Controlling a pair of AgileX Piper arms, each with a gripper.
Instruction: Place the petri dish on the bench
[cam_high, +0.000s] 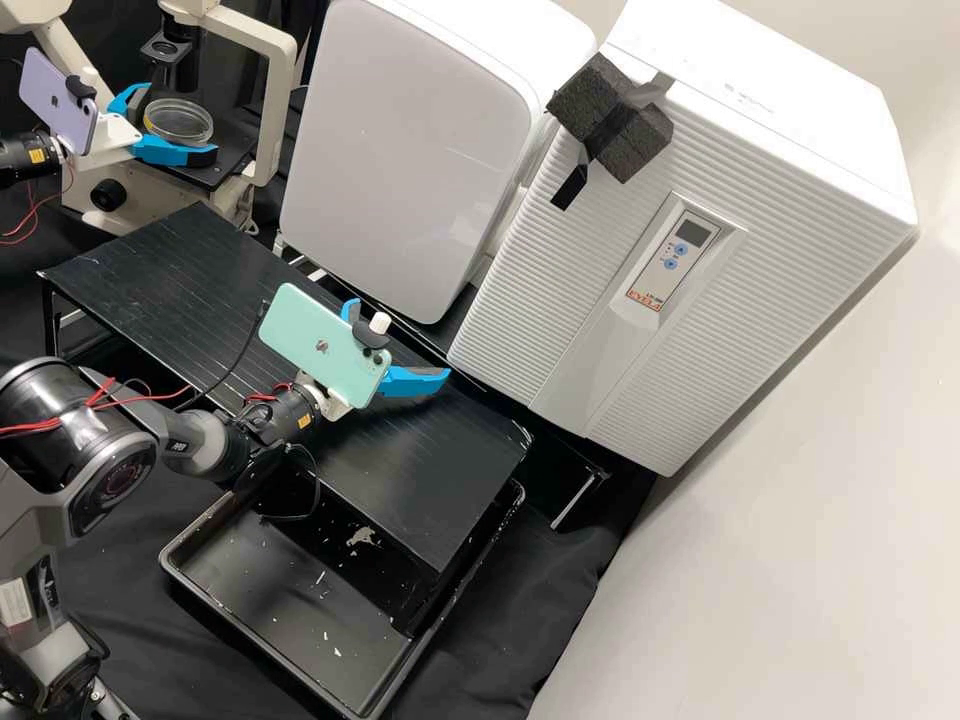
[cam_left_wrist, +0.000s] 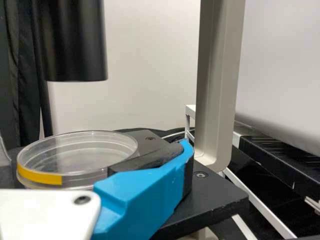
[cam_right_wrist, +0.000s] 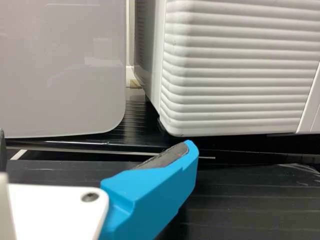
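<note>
The petri dish (cam_left_wrist: 77, 157) is clear with a yellow strip (cam_left_wrist: 41, 176), the left claw (cam_high: 181, 121) bright blue and white, the tabletop (cam_high: 180, 265) black with thin parallel lines, the cabinet (cam_high: 560, 290) white and ribbed.

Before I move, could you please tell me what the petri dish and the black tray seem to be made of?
The petri dish looks like clear, glossy plastic, with see-through walls and bright rim, though glass is possible. The tray seems moulded plastic with a soft sheen, given its rounded corners and lipped rim; coated metal isn't ruled out.
</note>
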